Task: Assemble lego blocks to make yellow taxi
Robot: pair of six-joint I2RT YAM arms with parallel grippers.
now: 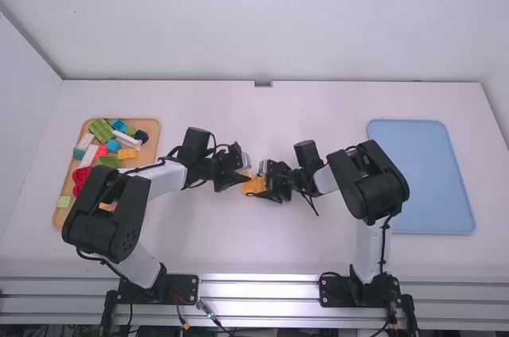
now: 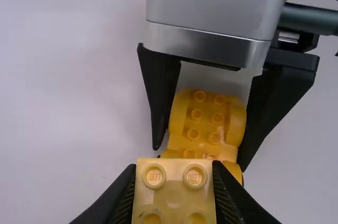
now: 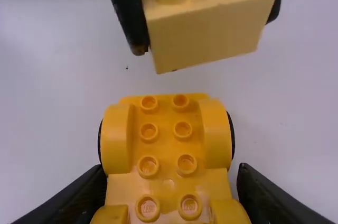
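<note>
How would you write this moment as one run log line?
left gripper: holding pale yellow brick | right gripper: open around orange-yellow studded car base | brick not yet joined to base

White, rounded links (image 1: 165, 179) join bulky black joints (image 1: 367, 182); thin black cables (image 1: 99, 259) loop alongside. The bases (image 1: 179, 285) are black. A rounded silver casing (image 2: 214, 18) tops tapering black fingers (image 2: 161, 86).

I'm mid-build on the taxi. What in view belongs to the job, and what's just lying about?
In the job:
- pale yellow block, in the left hand
- orange-yellow wheeled base, between the right hand's open fingers
- perhaps the orange-yellow block in the tan tray

Lying about, probably:
- green block and red block, same tray
- blue tray
</note>
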